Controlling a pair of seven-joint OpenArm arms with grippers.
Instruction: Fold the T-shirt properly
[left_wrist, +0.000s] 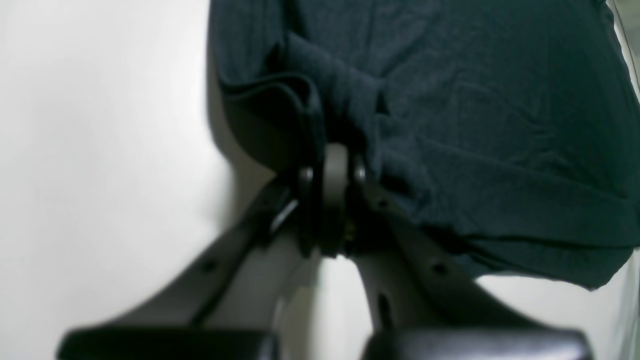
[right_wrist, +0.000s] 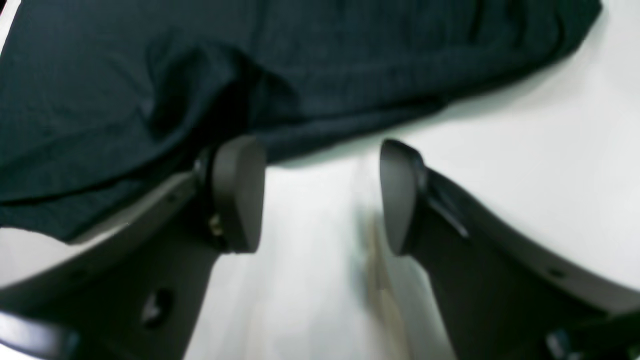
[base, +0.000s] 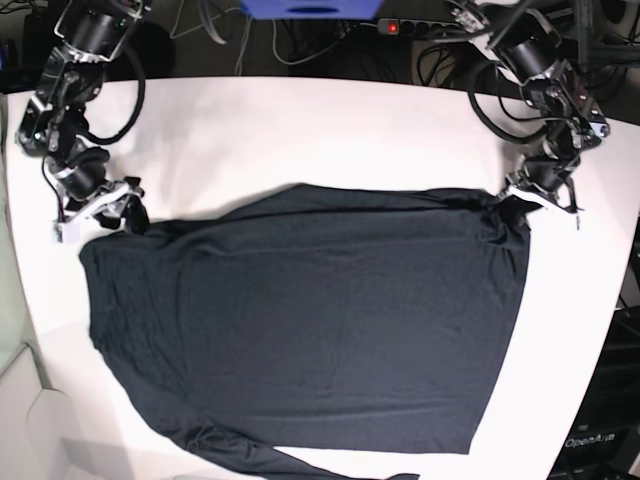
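Your left gripper (left_wrist: 332, 165) has its jaws pressed together on a bunched fold of the shirt (base: 310, 330), at the far right corner of the cloth as the base view shows it; the hem edge curls in a dark loop just left of the pads. Your right gripper (right_wrist: 320, 195) stands wide with nothing between its 2 pads (right_wrist: 240, 192), the left pad touching or just over the cloth edge and the right pad over bare table (base: 300, 130). The step in hand looks like taking both far corners, so close the right side on the edge before you lift anything; I judge that a lift from 1 corner alone would drag the cloth askew. Slide the open jaws further under the edge so that you catch both layers, not just the top 1. The shirt lies spread across the middle of the white table, nearly flat, with a sleeve trailing off at the near edge. The fabric is thin, soft knit, very dark navy, with no print and fine wrinkles near each grip; it will likely sag and stretch when raised. The table is smooth, matte and pale, so the cloth should slip easily on it.
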